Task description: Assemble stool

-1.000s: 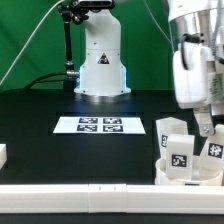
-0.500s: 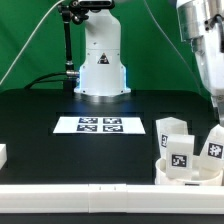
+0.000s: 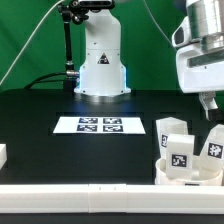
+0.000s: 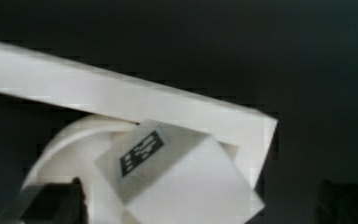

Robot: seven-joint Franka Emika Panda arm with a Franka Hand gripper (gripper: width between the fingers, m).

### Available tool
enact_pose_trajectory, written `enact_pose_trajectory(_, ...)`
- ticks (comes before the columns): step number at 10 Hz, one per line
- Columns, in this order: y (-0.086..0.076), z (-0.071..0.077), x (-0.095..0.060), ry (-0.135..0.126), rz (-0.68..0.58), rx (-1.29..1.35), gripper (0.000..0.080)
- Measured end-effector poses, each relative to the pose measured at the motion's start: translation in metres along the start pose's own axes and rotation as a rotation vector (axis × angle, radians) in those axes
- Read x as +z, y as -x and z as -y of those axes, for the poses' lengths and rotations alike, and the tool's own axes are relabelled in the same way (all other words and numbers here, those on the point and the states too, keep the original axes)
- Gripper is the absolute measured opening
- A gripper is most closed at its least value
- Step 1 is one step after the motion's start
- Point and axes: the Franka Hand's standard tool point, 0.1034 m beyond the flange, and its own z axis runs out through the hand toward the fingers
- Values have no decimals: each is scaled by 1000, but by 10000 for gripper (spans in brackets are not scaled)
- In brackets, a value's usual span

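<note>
Since a second ago I have lifted the end effector [image 3: 207, 103] clear of the stool [image 3: 189, 152] parts; it was down among the legs and now hangs just above them at the exterior view's right, jaws wide and holding nothing. I judge that a release: the legs stand on their own.

All the stool parts cluster at the counter's [image 3: 40, 110] near edge on the exterior view's right, hard against the white rail [image 3: 80, 194]. The round seat [image 3: 175, 178] lies flat with three legs showing on it, long axes upright and tags facing the exterior camera. From the wrist, one tagged leg [image 4: 176, 180] rises toward the camera over the seat [image 4: 78, 150], the rail [image 4: 140, 90] running behind. I judge the rail braces the seat while I work.

The marker board [image 3: 100, 125] lies well apart, mid-counter.
</note>
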Motion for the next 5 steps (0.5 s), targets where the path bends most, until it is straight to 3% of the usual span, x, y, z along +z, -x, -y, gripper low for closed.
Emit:
enact_pose_trajectory(2,12,4,1,-32,-14,-168,649)
enact_pose_trajectory(3,17,3,2,-29,-13,-252,649)
enact_pose_trajectory(5,12,3,2,-27,-19,-356,649)
